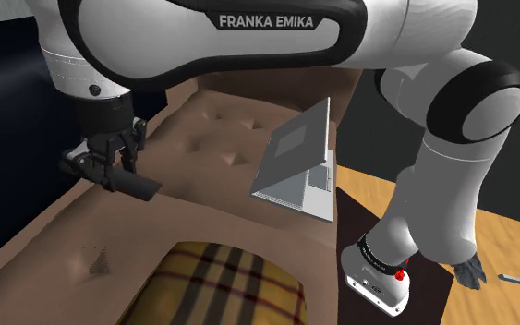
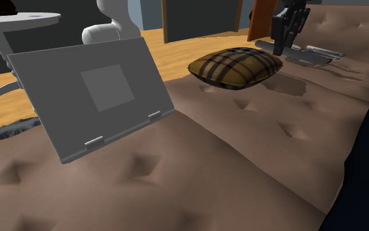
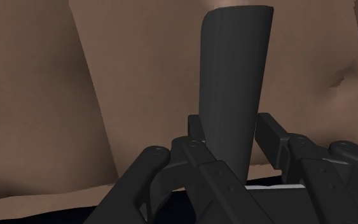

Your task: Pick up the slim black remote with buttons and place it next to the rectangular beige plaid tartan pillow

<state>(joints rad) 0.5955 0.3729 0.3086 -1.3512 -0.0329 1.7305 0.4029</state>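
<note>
The all-black hand (image 1: 117,168) is clamped on the slim black remote (image 1: 136,186), holding it in the air above a brown tufted sofa (image 1: 211,217). A rectangular beige plaid pillow (image 1: 225,288) lies on the cushions nearby, apart from the remote. An open grey laptop (image 1: 296,162) sits farther along.

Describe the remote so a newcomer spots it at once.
Find the long brown tufted couch. Over it, past the plaid pillow, hangs the black gripper. The remote is the slim, plain black bar clasped in it; the laptop nearby is grey and open.
</note>
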